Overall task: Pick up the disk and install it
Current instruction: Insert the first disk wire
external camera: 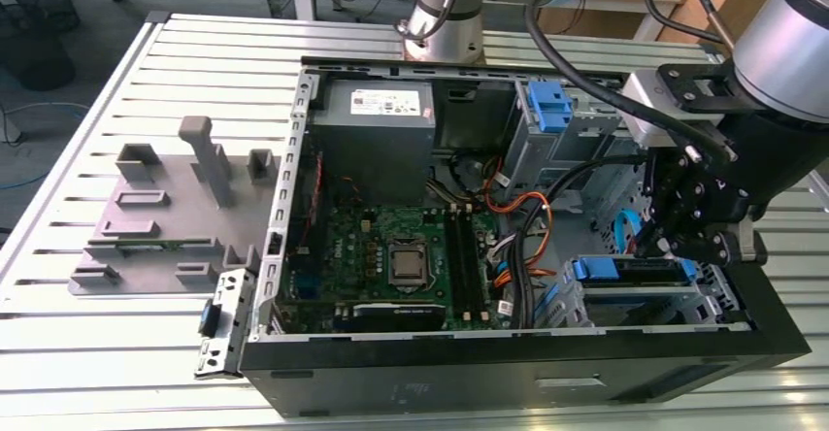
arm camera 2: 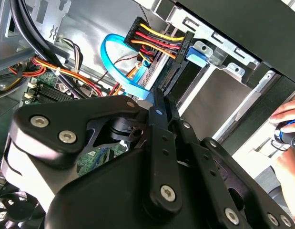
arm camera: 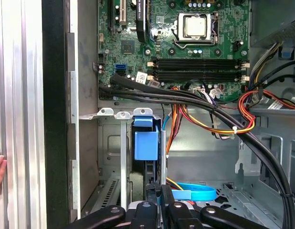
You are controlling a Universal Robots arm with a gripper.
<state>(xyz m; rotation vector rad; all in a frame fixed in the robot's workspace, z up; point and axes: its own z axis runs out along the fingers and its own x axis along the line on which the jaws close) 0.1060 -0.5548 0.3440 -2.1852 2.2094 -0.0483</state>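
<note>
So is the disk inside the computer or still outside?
Inside. The disk with its blue rails sits in the drive bay of the open computer case, right under the gripper.

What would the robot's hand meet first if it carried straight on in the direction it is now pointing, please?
Probably the disk in its blue caddy: the hand points straight at its edge in the drive bay, though depth is hard to judge.

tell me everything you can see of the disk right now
The disk sits inside the open computer case, in the drive bay at the exterior view's right, close to the front wall. It shows as a dark slab edge framed by blue plastic rails, with a blue tab facing the first wrist view. It lies slotted between the grey metal bay walls. The gripper hangs right above it, its black fingers reaching to the disk's edge; whether they clamp it cannot be told.
</note>
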